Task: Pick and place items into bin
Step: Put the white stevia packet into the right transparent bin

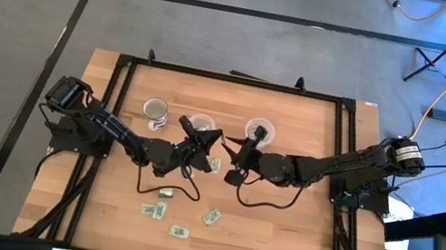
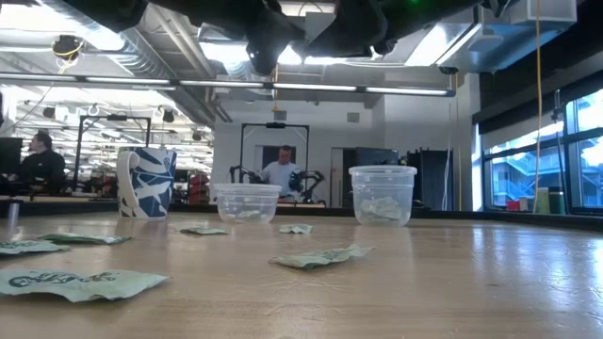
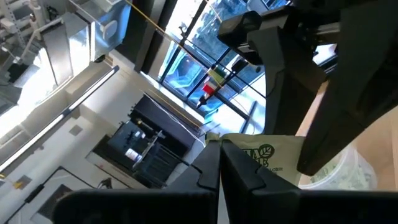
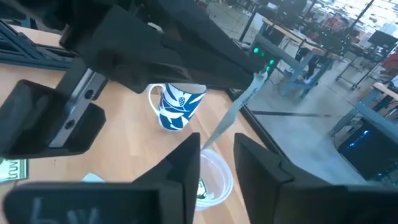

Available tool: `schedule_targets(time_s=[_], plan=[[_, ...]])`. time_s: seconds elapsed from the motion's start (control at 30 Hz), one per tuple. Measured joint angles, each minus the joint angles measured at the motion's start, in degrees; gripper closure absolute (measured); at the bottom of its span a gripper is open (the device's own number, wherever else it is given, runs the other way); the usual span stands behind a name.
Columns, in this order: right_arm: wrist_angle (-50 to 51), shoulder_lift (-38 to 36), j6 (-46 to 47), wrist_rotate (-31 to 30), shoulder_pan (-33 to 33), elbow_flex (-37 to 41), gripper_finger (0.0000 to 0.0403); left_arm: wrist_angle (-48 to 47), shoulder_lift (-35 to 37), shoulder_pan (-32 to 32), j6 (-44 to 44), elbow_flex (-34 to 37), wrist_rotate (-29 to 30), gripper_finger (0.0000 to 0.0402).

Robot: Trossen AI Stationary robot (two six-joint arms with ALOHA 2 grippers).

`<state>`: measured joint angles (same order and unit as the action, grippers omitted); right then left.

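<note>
Left claw [image 3: 219,163] pinching a packet [image 3: 267,157], pale, green leaf logo, writing unreadable, above a clear tub [image 1: 201,126]. Right claw [image 4: 217,165] hanging parted, empty, nearby. Loose packets [image 1: 160,211] lying on bench [image 1: 277,236]; blue-patterned mug [image 2: 146,182] unlabelled

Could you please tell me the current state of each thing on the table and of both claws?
Left claw: shut on held packet, raised above the table.
Right claw: open, fingers either side of the held packet.
Blue-and-white mug: upright.
Low clear cup: upright, something pale inside.
Tall clear cup: upright, packets inside.
Loose packets: lying flat.
</note>
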<state>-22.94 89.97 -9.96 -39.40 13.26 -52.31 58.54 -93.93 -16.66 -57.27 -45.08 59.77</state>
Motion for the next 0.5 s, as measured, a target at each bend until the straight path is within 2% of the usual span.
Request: schedule_targets(time_s=[0.4, 0.5], plan=[[0.7, 0.0, 0.5, 0.0, 0.0, 0.0, 0.0390, 0.0, 0.0, 0.0, -0.5, 0.0, -0.1, 0.0398], [1.1, 0.0, 0.5, 0.0, 0.0, 0.0, 0.0396, -0.1, 0.0, 0.0, -0.5, 0.0, -0.1, 0.0398]])
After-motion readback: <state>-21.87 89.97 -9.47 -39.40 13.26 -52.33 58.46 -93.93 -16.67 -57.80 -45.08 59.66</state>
